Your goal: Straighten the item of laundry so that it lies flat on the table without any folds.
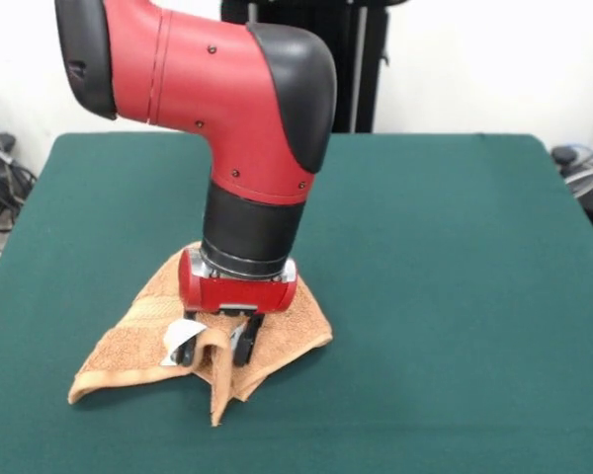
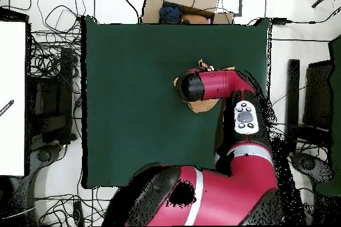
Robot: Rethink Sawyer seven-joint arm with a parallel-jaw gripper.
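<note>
Although the towel (image 1: 138, 341) is spread in part, it is far from flat: in the front view it lies as a rumpled, roughly triangular heap on the green table (image 1: 455, 247), at about seven o'clock from the table's middle. Its long axis runs from a low corner at eight o'clock up toward a corner at three o'clock, with a woven band crossing the left flap along that line. A raised fold stands up at the front of the heap and hangs down to a point at six o'clock. A white tag (image 1: 181, 338) shows just left of that fold.

Straight down onto the towel comes the gripper (image 1: 215, 348), its two dark fingers (image 1: 243, 343) standing on either side of the raised fold and pinching it between them, so it is closed on the cloth. Above the fingers sits a red wrist block, then a black collar, then the red and black elbow, which bends away toward ten o'clock.

From overhead, the towel (image 2: 202, 106) shows only as tan slivers around the arm's end, at about two o'clock from the middle of the table (image 2: 133, 104); the arm reaches up from five o'clock and turns toward nine o'clock over it, hiding the gripper.
</note>
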